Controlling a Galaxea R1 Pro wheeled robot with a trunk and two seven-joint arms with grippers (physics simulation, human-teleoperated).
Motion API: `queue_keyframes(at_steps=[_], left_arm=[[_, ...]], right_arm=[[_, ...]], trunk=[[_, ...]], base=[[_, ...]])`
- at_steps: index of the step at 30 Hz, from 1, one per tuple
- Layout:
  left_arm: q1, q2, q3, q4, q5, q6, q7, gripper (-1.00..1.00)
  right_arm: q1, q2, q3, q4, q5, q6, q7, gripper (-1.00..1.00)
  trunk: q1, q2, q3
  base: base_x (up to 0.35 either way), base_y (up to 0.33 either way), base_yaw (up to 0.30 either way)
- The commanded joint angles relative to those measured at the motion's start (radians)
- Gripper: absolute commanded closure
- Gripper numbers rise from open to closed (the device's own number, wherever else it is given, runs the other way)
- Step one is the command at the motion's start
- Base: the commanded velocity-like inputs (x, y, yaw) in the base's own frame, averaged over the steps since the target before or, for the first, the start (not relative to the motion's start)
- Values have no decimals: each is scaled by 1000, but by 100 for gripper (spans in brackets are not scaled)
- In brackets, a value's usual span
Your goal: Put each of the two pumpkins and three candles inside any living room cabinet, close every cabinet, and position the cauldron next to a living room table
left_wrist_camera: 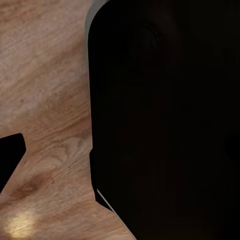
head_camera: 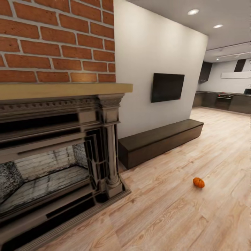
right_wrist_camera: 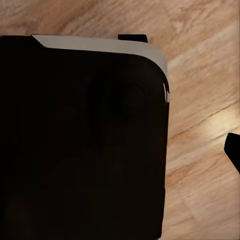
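Note:
One small orange pumpkin [head_camera: 198,182] lies on the light wooden floor, right of centre in the head view. A long, low dark-brown cabinet [head_camera: 160,141] runs along the white wall behind it, its fronts shut. In the left wrist view a dark fingertip [left_wrist_camera: 10,155] pokes in at the edge over the floor, beside a large black body part [left_wrist_camera: 165,120]. The right wrist view has a similar dark fingertip [right_wrist_camera: 233,150] next to a black body part [right_wrist_camera: 80,140]. Candles, cauldron and table are out of view.
An ornate dark fireplace [head_camera: 59,157] under a brick wall stands close at the left. A black TV [head_camera: 167,87] hangs above the cabinet. Dark kitchen units [head_camera: 223,101] stand far back on the right. Wooden floor stretches between me and the pumpkin.

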Motion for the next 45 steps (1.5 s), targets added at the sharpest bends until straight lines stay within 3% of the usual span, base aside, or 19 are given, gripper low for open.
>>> queue_keyframes(at_steps=[1, 20, 27, 45], left_arm=[[1, 0, 0, -2, -1, -1, 0, -100], [1, 0, -1, -2, -4, -10, 0, -100], [1, 0, -5, -2, -6, -62, 6, -100], [1, -1, -4, -2, -7, -69, 7, -100]], right_arm=[[-1, 0, -2, 1, -1, -5, -3, -100], [-1, 0, -4, 1, 0, -49, 6, -100], [-1, 0, -4, 1, 0, -73, 6, -100], [-1, 0, -4, 3, 0, -105, 6, -100]], trunk=[[0, 0, 0], [0, 0, 19], [0, 0, 22], [0, 0, 13]], base=[[0, 0, -119], [2, -15, -154], [139, -222, -267], [195, -251, -267]])
